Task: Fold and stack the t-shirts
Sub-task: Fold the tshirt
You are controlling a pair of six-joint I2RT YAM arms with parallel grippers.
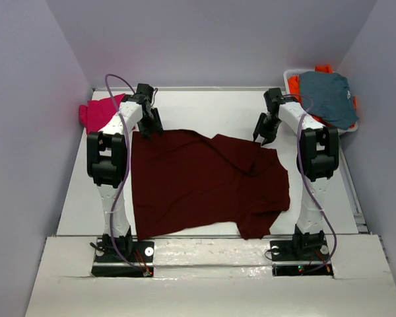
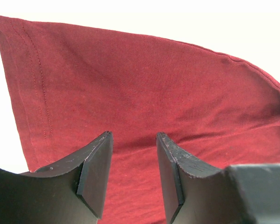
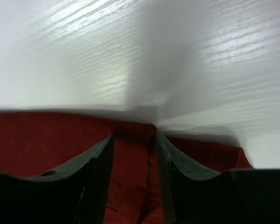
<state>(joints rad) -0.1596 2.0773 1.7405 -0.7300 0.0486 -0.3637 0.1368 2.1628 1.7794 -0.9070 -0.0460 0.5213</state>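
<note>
The dark maroon t-shirt [image 1: 204, 181] lies spread over the middle of the table, with wrinkles on its right side. My left gripper [image 1: 150, 129] is at the shirt's far left corner. In the left wrist view it [image 2: 133, 137] is open just above the maroon cloth [image 2: 130, 79], holding nothing. My right gripper [image 1: 261, 137] is at the shirt's far right edge. In the right wrist view it [image 3: 133, 138] is open, with the maroon cloth's edge [image 3: 130, 158] between the jaws. The magenta-pink t-shirt [image 1: 99, 112] lies bunched at the far left.
A white basket [image 1: 290, 74] stands at the far right corner, holding a grey-blue garment [image 1: 327, 98] over an orange one [image 1: 294, 84]. Grey walls close in the table on the left, back and right. The bare white table [image 3: 107, 51] shows beyond the shirt.
</note>
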